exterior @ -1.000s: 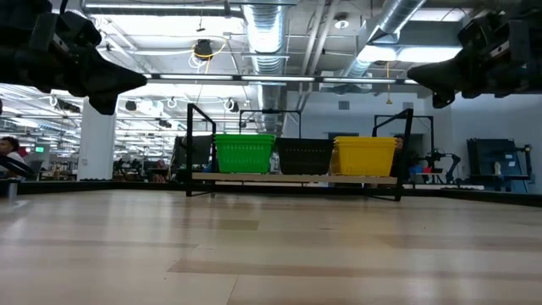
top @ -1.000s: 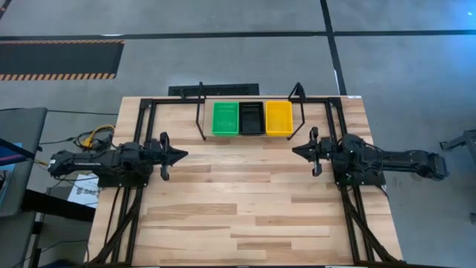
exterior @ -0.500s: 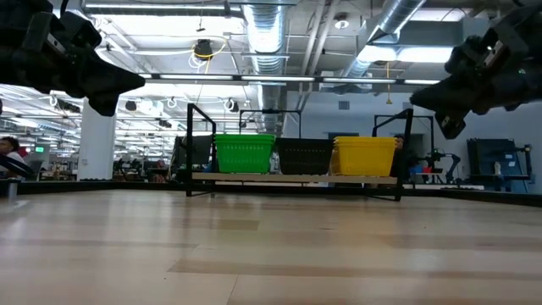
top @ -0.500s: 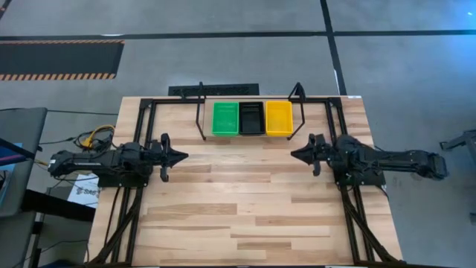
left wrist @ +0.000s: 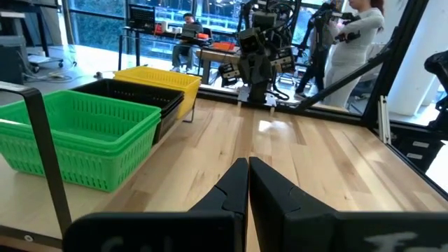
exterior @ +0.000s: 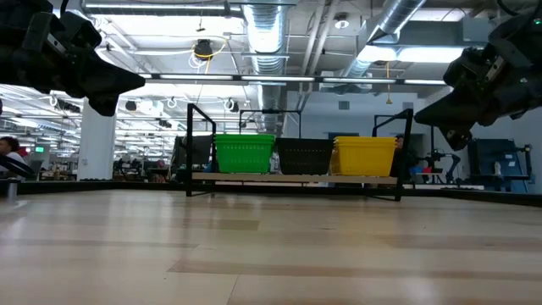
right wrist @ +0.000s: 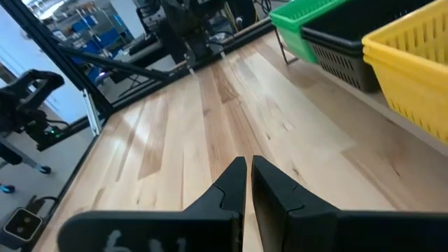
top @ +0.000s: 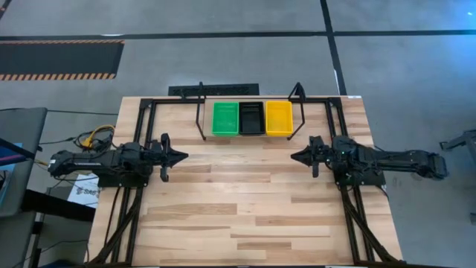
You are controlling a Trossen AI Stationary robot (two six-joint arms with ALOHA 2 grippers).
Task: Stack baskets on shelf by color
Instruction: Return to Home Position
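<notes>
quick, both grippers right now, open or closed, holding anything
left gripper: closed, empty, hovering over the table at its left side
right gripper: slightly open, empty, hovering over its right side

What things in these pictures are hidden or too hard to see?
High view: only the top green basket, black basket and yellow basket show; any beneath are covered, so stack counts stay unknown.
Low view: the stacks on the shelf are too small to count layers.
Left wrist view: the green basket hides most of the black one.
Right wrist view: the picture's edge cuts off the yellow basket.
</notes>
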